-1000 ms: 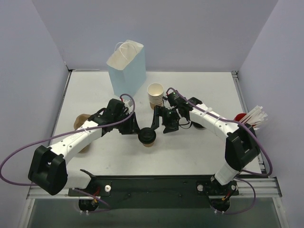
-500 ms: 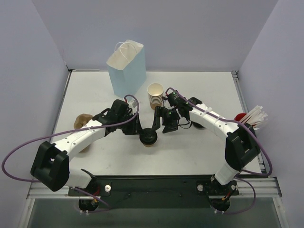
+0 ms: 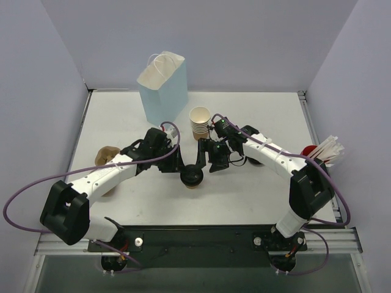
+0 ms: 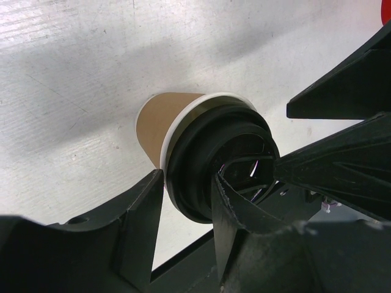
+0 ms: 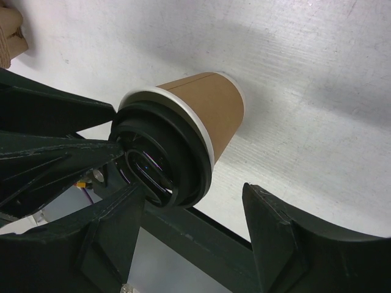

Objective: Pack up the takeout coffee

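The lid was still being fitted onto the cup, as I judged it: the takeout coffee (image 3: 192, 177) stood upright on the table (image 3: 256, 195) at the middle of the overhead view, not yet lifted. The pale blue paper bag (image 3: 164, 85) stood open well apart from it toward the upper left. My left claw (image 3: 176, 165) sat just beside the cup on its left, fingers a narrow way apart with the edge of the lid between them. In its own view the tips lay against the outline of the lid (image 4: 223, 162), and I could not tell whether either touched it. My right claw (image 3: 205, 161) stood on the other side, spread wide and empty, the cup's top lying in the gap between its fingers in the wrist view. The next move, I reckoned, called for pressing the lid gently down onto the cup's rim, since thin paper would likely crush, before the lift toward the bag's mouth. The cup was a tapered cone of matte tan-brown paper with a rolled white rim. Its lid was round, glossy black plastic with a raised ring and an oval recess. The table was white and faintly scratched. A stack of lidless cups (image 3: 200, 122) stood near, just above the right claw in the frame.
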